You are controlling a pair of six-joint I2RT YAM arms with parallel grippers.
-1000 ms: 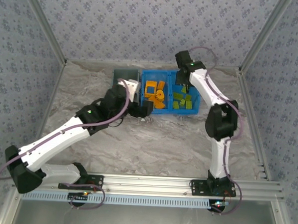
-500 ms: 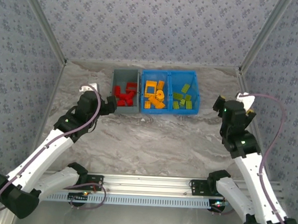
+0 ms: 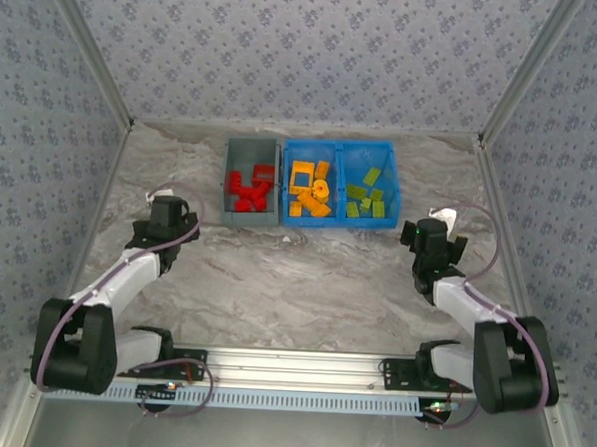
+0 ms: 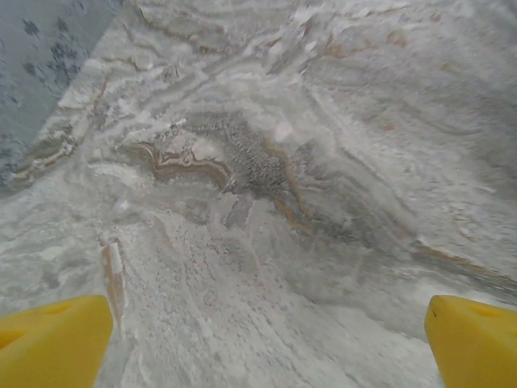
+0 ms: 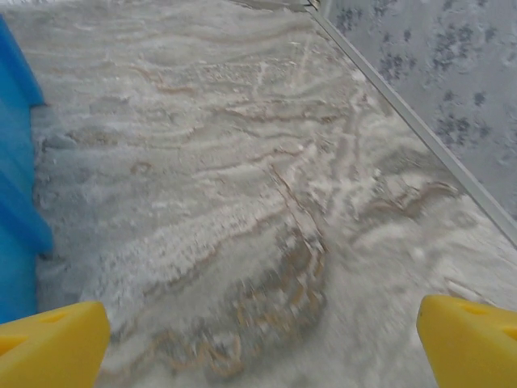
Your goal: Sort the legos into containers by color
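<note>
Both arms have pulled back and folded near their bases, left gripper [image 4: 266, 339] and right gripper [image 5: 262, 339] spread wide and empty, while beyond them red plastic bricks [image 3: 248, 189] lie in the small gray plastic bin [image 3: 227, 180], and orange bricks [image 3: 310, 194] and lime-green bricks [image 3: 368, 199] in separate compartments of the bright blue plastic bin [image 3: 341, 143], so sorting appears complete.

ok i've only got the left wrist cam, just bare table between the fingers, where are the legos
observer: every one i can see from the top view is in a bin, red legos in the gray bin
operator: and the other colors
observer: orange legos in the left compartment of the blue bin, green legos in its right one
operator: what about the right gripper
observer: right gripper is open with nothing in it, over bare table to the right of the blue bin
</note>
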